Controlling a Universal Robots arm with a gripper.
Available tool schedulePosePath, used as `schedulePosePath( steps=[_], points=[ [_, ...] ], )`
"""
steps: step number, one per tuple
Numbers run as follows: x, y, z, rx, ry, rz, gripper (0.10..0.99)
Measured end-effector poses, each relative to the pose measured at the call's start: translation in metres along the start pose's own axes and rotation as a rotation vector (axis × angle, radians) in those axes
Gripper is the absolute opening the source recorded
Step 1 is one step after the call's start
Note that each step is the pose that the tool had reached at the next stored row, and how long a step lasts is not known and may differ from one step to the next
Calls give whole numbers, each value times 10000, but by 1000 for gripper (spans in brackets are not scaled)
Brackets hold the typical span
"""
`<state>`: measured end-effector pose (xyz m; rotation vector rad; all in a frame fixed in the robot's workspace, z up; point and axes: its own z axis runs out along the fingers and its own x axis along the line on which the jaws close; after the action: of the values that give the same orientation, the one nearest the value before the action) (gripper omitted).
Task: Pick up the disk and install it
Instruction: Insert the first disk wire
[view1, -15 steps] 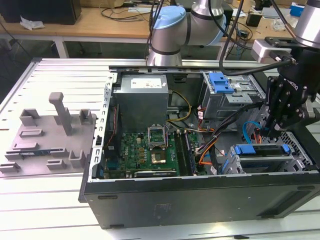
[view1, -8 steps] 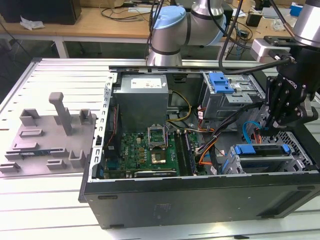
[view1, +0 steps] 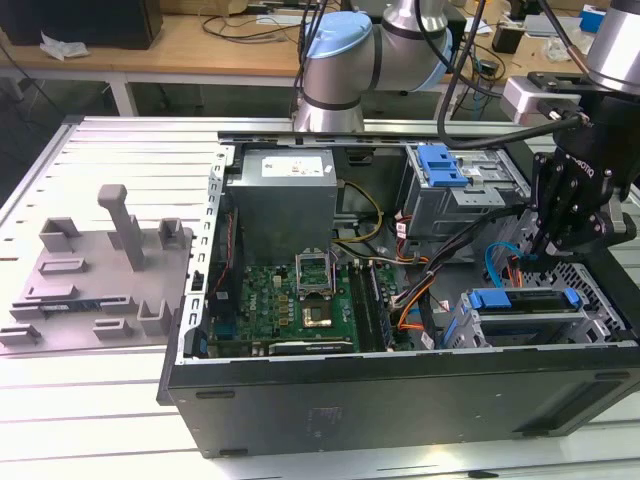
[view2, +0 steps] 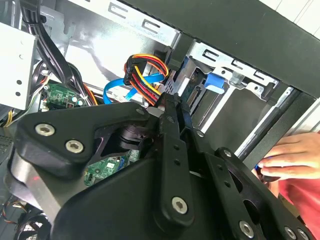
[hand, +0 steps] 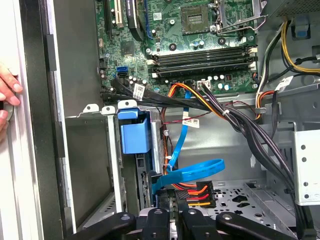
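Note:
The disk (view1: 522, 300), edged by its blue carrier frame, sits in the drive cage at the case's front corner on the exterior view's right. In the first wrist view the disk (hand: 135, 134) stands edge-on in the cage, blue frame showing. My black gripper (view1: 549, 250) hangs just behind the disk, over the cables. Its fingers are shut together, the gripper (hand: 175, 209) tip sitting at the plug with red, orange and yellow wires (hand: 196, 192) by the disk's rear end. In the second wrist view the gripper (view2: 174, 104) points at the same wire bundle (view2: 145, 75), next to the disk (view2: 199, 89).
A light blue data cable (hand: 192, 171) loops beside the plug. A person's hand (view2: 292, 155) rests on the case's outer edge near the cage. The motherboard (view1: 300, 300), grey power supply (view1: 280, 200) and an upper cage with a blue latch (view1: 441, 165) fill the case. Grey fixtures (view1: 100, 260) lie outside.

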<state>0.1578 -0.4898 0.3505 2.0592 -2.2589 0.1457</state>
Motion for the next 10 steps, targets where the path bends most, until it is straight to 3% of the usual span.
schedulePosePath(
  steps=[6,10],
  points=[
    [2,0,-13,-2,-1,0,165],
    [6,-45,-21,-170,17,-44,165]
  ],
)
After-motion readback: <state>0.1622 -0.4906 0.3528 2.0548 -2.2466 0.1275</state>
